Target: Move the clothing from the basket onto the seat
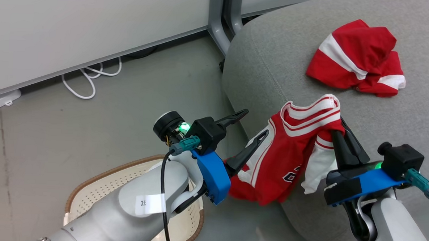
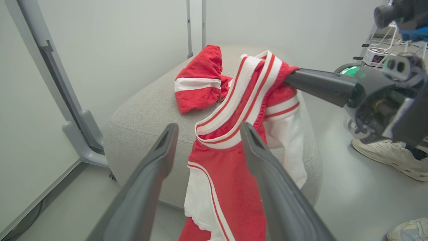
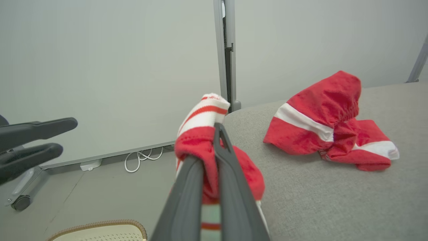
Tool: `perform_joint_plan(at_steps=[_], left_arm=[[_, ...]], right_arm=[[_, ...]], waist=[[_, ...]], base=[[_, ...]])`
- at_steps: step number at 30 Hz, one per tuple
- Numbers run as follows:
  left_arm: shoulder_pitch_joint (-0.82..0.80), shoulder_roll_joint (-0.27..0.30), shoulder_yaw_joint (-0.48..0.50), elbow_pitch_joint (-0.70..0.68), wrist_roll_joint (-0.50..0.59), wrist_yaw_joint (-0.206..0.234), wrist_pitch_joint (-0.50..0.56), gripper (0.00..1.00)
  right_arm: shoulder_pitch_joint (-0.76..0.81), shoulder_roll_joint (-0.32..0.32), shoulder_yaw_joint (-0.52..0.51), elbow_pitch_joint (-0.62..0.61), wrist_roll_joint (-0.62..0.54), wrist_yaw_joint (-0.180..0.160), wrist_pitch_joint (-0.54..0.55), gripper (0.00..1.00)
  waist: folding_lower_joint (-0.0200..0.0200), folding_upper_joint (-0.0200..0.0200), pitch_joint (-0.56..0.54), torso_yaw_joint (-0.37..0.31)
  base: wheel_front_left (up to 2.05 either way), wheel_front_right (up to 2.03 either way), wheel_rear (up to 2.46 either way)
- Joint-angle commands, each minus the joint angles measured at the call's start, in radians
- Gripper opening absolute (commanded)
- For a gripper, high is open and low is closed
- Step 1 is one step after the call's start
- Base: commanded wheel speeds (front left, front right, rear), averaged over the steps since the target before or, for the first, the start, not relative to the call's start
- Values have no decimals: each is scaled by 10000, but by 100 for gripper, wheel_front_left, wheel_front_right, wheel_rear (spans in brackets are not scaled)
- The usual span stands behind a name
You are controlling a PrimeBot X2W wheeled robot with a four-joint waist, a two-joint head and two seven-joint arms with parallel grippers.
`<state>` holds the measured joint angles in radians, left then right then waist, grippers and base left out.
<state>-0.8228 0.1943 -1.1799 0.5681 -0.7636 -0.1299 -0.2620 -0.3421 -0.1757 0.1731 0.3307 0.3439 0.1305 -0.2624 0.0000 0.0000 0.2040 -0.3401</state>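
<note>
Right jaws: pressed together, pinching the striped collar band of the jersey [image 1: 289, 152], with the fingers [image 1: 338, 146] angled up over the seat's front edge. Left jaws: spread wide and holding nothing. One finger [image 1: 251, 148] sits just beside the jersey's near flank; whether it touches cannot be told. Jersey: red, with white stripes, white panels and partly visible dark lettering. It is lifted by the collar, its body hangs down the front wall of the seat [image 1: 275, 58], and it is not yet laid on the cushion top. Second garment [image 1: 358, 61]: red with a white band, crumpled on the seat top, well apart from the held one. Basket [image 1: 88, 182]: on the floor below the left forearm; the part in view holds no clothing. Step in hand, as judged: delivery of the last garment, with the task near its end. Handling note: raise the collar high enough for the hanging hem to clear the seat's edge, carry it inward toward the bare cushion beside the second garment, and part the jaws only once most of the cloth rests on top. Soft fabric released at the rim is likely to slide to the floor.
</note>
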Motion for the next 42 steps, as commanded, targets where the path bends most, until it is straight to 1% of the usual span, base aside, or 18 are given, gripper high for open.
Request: perform_joint_plan(at_steps=[1, 8, 16, 21, 24, 30, 34, 36, 42], left_arm=[[-128, 17, -52, -10, -15, -10, -44, 100], [-126, -33, -241, 2, -108, -10, -44, 100], [-241, -56, -347, -14, -152, -10, -44, 100], [-312, -76, -285, -23, -141, -10, -44, 100], [-433, -89, -181, -56, -36, -10, -44, 100], [-803, 77, -41, -100, 263, -10, -44, 100], [-1181, 229, 66, -79, 413, -4, -41, 100], [-1377, 334, 103, -71, 518, 37, -35, 100], [-1965, 619, 179, -262, 813, 162, 31, 100]], right_arm=[[111, -62, -64, -107, -80, 5, -37, 0], [529, -34, -435, -354, -103, 5, -37, 0], [709, 58, -579, -438, -148, 3, -37, 0], [395, 76, -674, -465, -164, 5, -37, 0], [1, -29, -687, -565, -197, 3, -39, 0], [-1536, -349, -907, -795, -206, 3, -37, 0], [-2885, -753, -1427, -943, -157, 5, -37, 0], [-3617, -984, -1842, -999, -46, 3, -37, 0], [-5707, -2194, -3207, -1048, 74, 3, -35, 0]], waist=[[0, 0, 60, -147], [0, 0, 159, -462], [0, 0, 234, -522], [0, 0, 334, -428], [0, 0, 556, -333], [0, 0, 1430, -115], [0, 0, 2255, 60], [0, 0, 2680, 120], [0, 0, 3916, 204]], base=[[0, 0, 0], [0, 0, 0], [0, 0, 0], [0, 0, 0], [0, 0, 0], [0, 0, 0], [0, 0, 0], [0, 0, 0], [0, 0, 0]])
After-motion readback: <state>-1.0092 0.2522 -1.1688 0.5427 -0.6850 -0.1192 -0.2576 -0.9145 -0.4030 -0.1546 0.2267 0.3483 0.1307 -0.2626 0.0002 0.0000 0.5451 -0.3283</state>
